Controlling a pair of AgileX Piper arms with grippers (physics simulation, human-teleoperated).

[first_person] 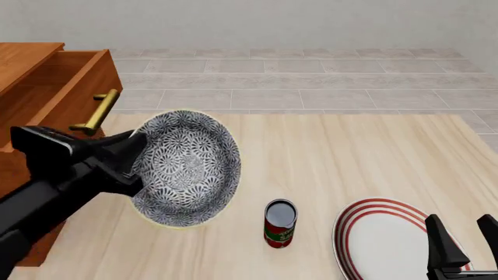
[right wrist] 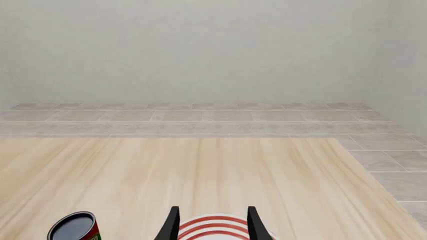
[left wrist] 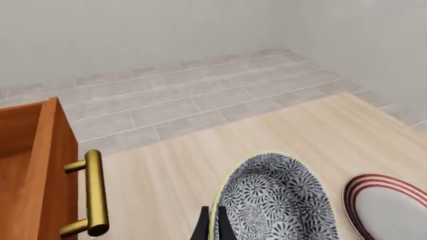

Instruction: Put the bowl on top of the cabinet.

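Observation:
The blue-grey patterned bowl (first_person: 186, 169) hangs tilted in the air above the table's left side, its inside facing the front camera. My left gripper (first_person: 137, 156) is shut on its pale rim. The left wrist view shows both dark fingers (left wrist: 203, 227) pinching the edge of the bowl (left wrist: 277, 200). The reddish-brown cabinet (first_person: 43, 87) stands just left of the bowl, with a brass handle (first_person: 97, 111) on its drawer front. The cabinet (left wrist: 33, 165) also shows in the left wrist view. My right gripper (first_person: 459, 236) stands open and empty at the front right.
A white plate with red rings (first_person: 385, 239) lies under the right gripper. A red can (first_person: 280, 224) stands upright between bowl and plate. The right wrist view shows the plate (right wrist: 208, 232) between its fingers and the can (right wrist: 73, 227). Grey tiled floor lies beyond the table edge.

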